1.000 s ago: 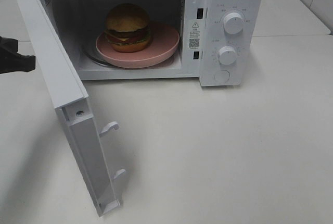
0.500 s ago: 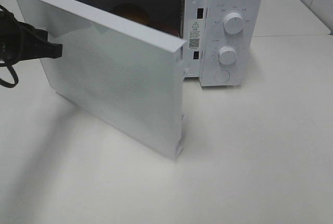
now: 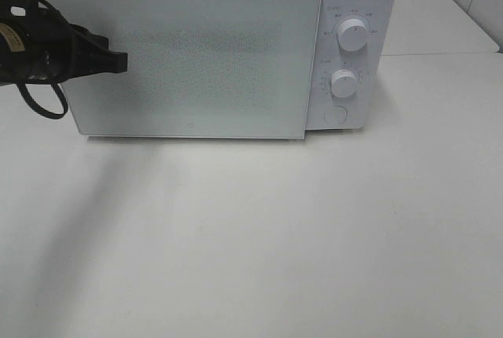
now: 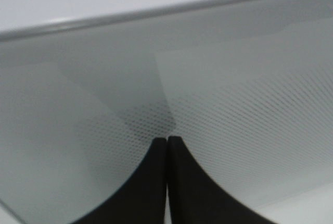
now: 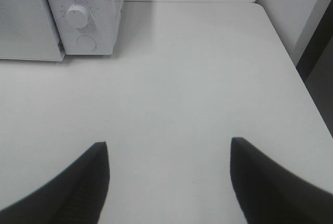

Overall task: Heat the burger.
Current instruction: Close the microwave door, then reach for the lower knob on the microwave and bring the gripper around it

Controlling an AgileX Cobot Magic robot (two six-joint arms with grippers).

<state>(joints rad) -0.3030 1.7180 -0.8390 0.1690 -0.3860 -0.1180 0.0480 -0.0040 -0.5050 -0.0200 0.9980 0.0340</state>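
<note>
The burger is hidden behind the nearly shut door (image 3: pixel 189 59) of the white microwave (image 3: pixel 357 8). My left gripper (image 3: pixel 122 60) is shut, and its black tips press against the left part of the door front. In the left wrist view the two fingertips (image 4: pixel 156 153) meet against the dotted door mesh (image 4: pixel 250 114). My right gripper (image 5: pixel 169 148) is open above bare table, to the right of the microwave (image 5: pixel 99 5), with nothing between its fingers. It does not show in the exterior high view.
Two white knobs (image 3: pixel 353 34) (image 3: pixel 343 83) and a round button (image 3: pixel 335 115) sit on the microwave's right panel. The white table (image 3: pixel 275 236) spreads in front. Its right edge (image 5: pixel 296 73) drops off beside a wall.
The microwave door swung from wide open to nearly shut, pushed by my left gripper moving right and toward the oven. The burger and pink plate went out of sight. The right gripper stayed open.
</note>
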